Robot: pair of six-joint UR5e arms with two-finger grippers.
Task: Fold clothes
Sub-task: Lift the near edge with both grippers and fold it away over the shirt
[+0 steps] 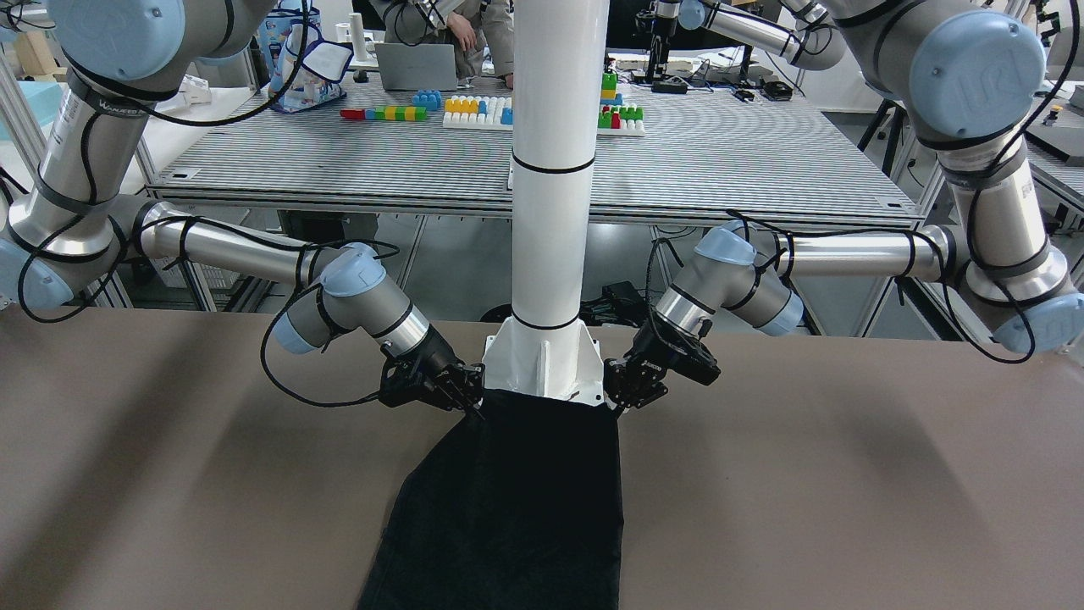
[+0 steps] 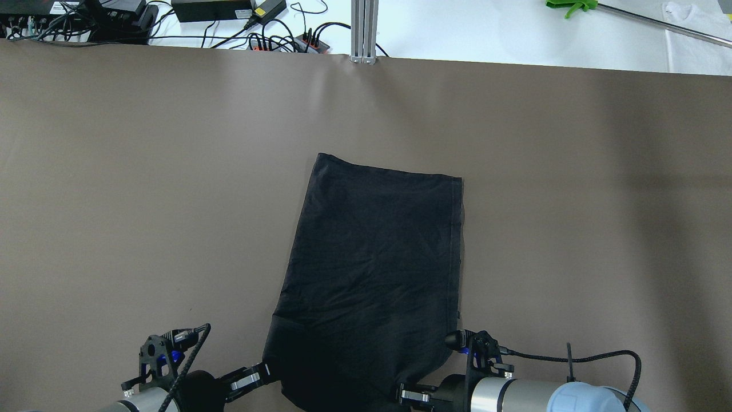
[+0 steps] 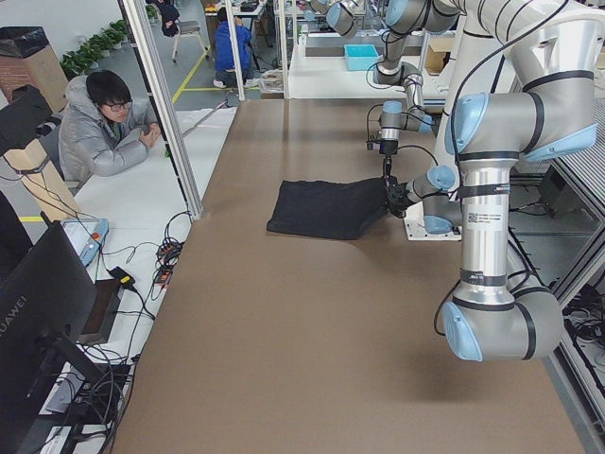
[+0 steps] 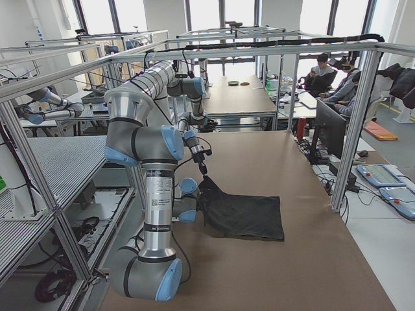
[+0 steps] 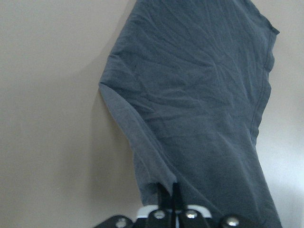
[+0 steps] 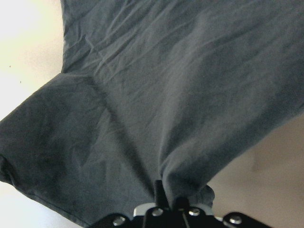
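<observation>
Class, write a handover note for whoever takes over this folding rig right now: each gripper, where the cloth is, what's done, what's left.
Left gripper: shut on one near corner of the black garment.
Right gripper: shut on the other near corner.
Garment: near edge lifted beside the white pole base; far end lies flat on the brown table.
Done: both near corners gripped and raised.
Left: probably carry that edge over to the far hem, release, smooth.
</observation>
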